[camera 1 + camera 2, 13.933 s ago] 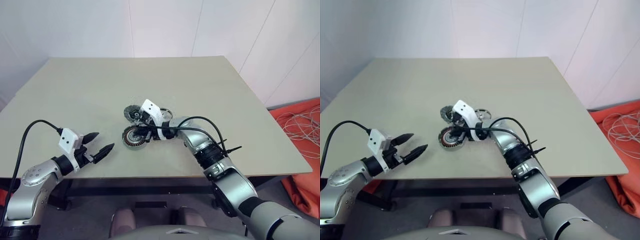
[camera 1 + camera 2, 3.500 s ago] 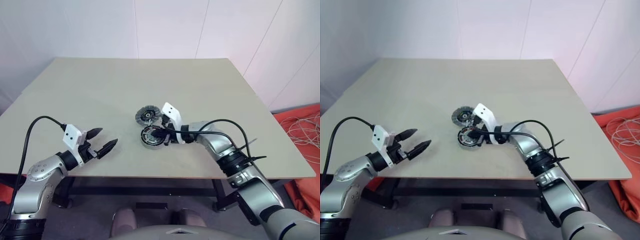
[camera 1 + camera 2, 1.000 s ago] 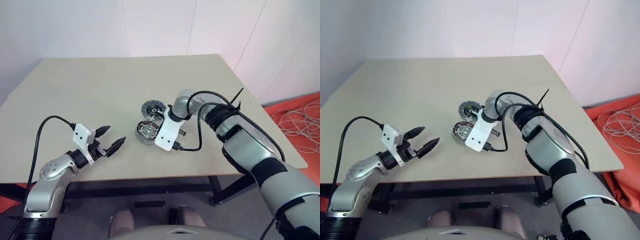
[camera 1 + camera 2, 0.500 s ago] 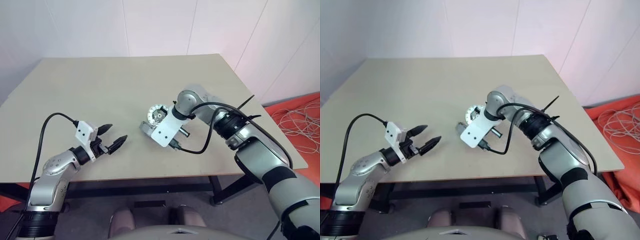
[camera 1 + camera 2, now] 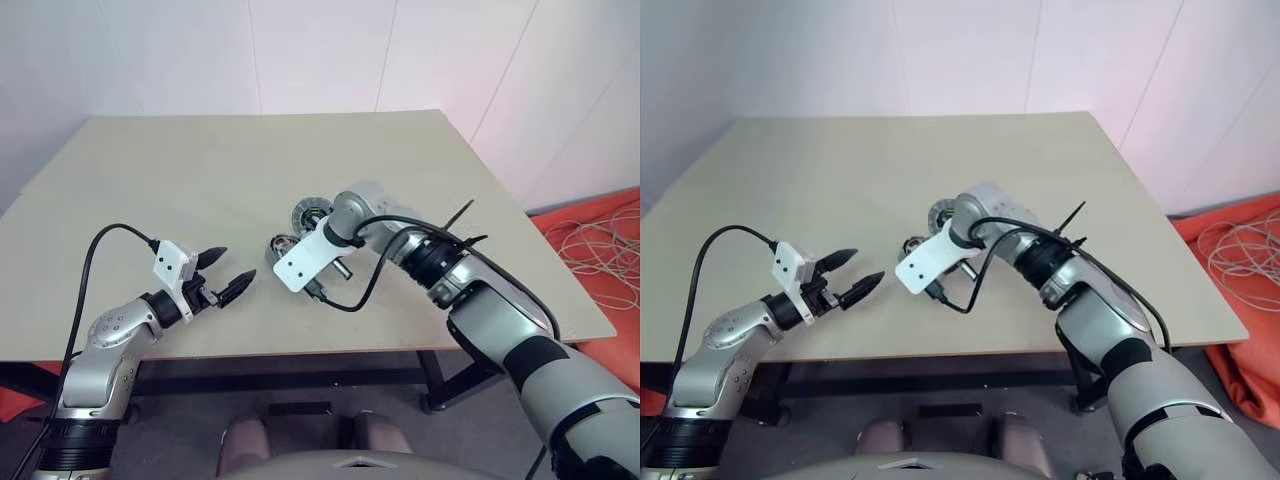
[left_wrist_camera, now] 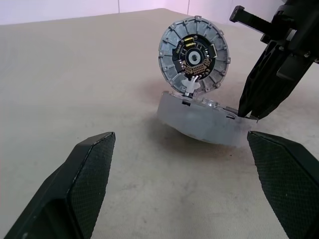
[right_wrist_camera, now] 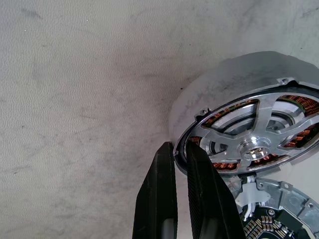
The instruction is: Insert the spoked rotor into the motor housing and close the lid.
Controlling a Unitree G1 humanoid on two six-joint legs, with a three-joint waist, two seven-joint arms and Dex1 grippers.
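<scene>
The spoked rotor [image 7: 251, 137] already sits inside the motor housing [image 7: 219, 94] on the table [image 5: 200, 180], copper windings showing between its spokes. The right pincer [image 7: 179, 149], nearly closed, nips the housing's rim, probably to steady it. The lid [image 6: 194, 55] stands tilted open behind (apparently hinged there). The left pincer [image 6: 182, 164] waits wide open, empty.

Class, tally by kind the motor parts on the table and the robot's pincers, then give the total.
Motor housing: 1
Spoked rotor: 1
Lid: 1
Pincers: 2, left pincer and right pincer
Total: 5
</scene>
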